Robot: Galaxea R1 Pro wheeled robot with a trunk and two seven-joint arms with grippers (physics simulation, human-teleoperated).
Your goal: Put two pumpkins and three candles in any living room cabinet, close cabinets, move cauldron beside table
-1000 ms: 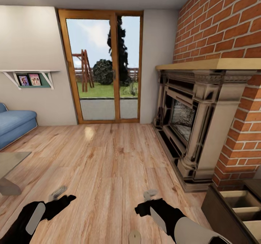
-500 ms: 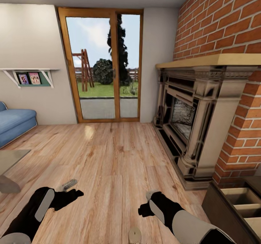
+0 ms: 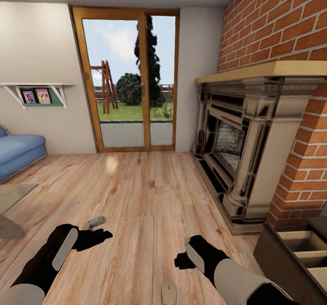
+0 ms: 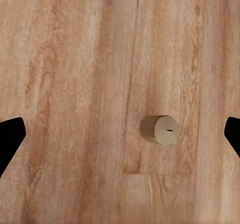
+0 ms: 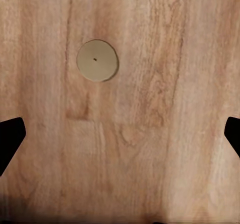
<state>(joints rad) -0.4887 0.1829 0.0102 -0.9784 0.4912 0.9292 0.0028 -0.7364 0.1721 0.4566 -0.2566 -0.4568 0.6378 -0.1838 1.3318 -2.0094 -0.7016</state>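
While both arms reach forward over the wooden floor (image 3: 136, 196), the left claw (image 4: 120, 134) hangs with its fingers spread wide apart, their dark tips at the two edges of the left wrist view, and nothing sits between them. A candle (image 4: 159, 129) stands upright on the floor beneath that claw, a stubby tan cylinder with a tiny wick mark on its top. The right claw (image 5: 120, 134) is likewise spread wide and empty, and the same tan candle (image 5: 97, 60) appears below it, seen almost straight down as a flat disc with a dot at its centre. From the head view, the left claw (image 3: 94, 223) and the right claw (image 3: 187, 246) hover apart from each other above the boards, and the candle (image 3: 169, 292) rests on the floor just beside the right forearm, at the lower edge of the picture. To the right of the candle stands the cabinet (image 3: 272, 264), a dark-brown unit with its pale drawer interiors open to view. Beyond the cabinet rises a stone fireplace (image 3: 240, 150) set in a red brick wall (image 3: 281, 28). Left of the fireplace are a glass patio door (image 3: 131, 82), then a wall shelf (image 3: 36, 94) with photos, a blue sofa (image 3: 18, 153) and, nearer, the glass corner of the table (image 3: 13, 196).
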